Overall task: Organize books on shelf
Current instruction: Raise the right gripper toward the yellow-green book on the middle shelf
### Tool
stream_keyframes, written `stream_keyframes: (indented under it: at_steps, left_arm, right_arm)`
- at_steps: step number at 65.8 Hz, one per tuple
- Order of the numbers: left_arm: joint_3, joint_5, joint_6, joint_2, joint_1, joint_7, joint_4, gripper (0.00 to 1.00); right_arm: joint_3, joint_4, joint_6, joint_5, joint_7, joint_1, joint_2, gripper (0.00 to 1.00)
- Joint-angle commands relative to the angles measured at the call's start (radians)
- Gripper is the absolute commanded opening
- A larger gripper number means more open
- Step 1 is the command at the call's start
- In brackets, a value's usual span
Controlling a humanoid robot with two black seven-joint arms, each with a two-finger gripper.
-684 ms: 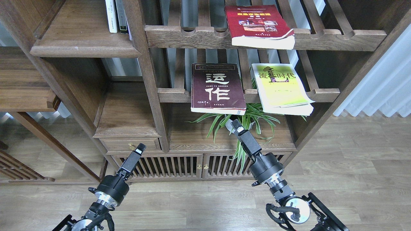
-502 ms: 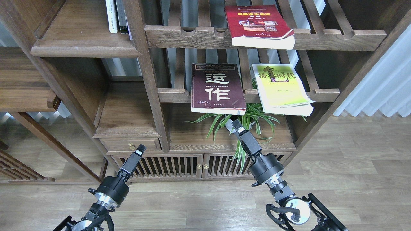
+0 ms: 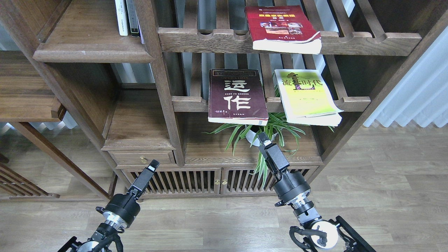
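The dark maroon book (image 3: 237,96) lies flat on the lower slatted rack (image 3: 185,104), cover up, with two big white Chinese characters down its middle and small pale print above and below; its near edge juts past the rack's front rail, showing the pale page block. Just right of it, apart by a narrow gap, lies the yellow-green and white book (image 3: 305,95), its cover yellow-green with a white band along the top and dark title characters; its near right corner hangs out over the rail, pages slightly fanned. The red book (image 3: 280,26) lies flat on the upper slatted rack (image 3: 206,39), with a yellow title line and small photos on its cover, its thick pale page edge overhanging the front rail. The shelf (image 3: 91,49), a solid dark-brown plank with a rounded front edge, sits at the far left; two thin upright books (image 3: 126,17) stand at its far right corner. A green plant (image 3: 267,131) sits under the lower rack. The left gripper (image 3: 153,164) hangs low at the near left in front of the drawer (image 3: 141,158); the right gripper (image 3: 263,138) hangs before the plant, touching no book; whether either pincer is released or clenched, I cannot tell.
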Motion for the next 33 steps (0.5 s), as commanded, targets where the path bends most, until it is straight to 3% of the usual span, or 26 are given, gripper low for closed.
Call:
stream_keyframes:
  at_steps: [1, 15, 33]
  left_arm:
    - [0.013, 0.000, 0.000, 0.000, -0.003, 0.005, 0.006, 1.00]
    - [0.015, 0.000, 0.000, 0.000, -0.002, 0.013, 0.008, 1.00]
    - [-0.008, 0.000, 0.000, 0.000, 0.003, 0.012, 0.009, 1.00]
  right_arm:
    - [0.002, -0.001, 0.000, 0.000, 0.000, 0.000, 0.000, 1.00]
    - [0.004, -0.007, 0.000, 0.000, 0.003, 0.002, 0.000, 1.00]
    - [0.004, -0.044, 0.000, 0.081, 0.060, 0.012, 0.000, 1.00]
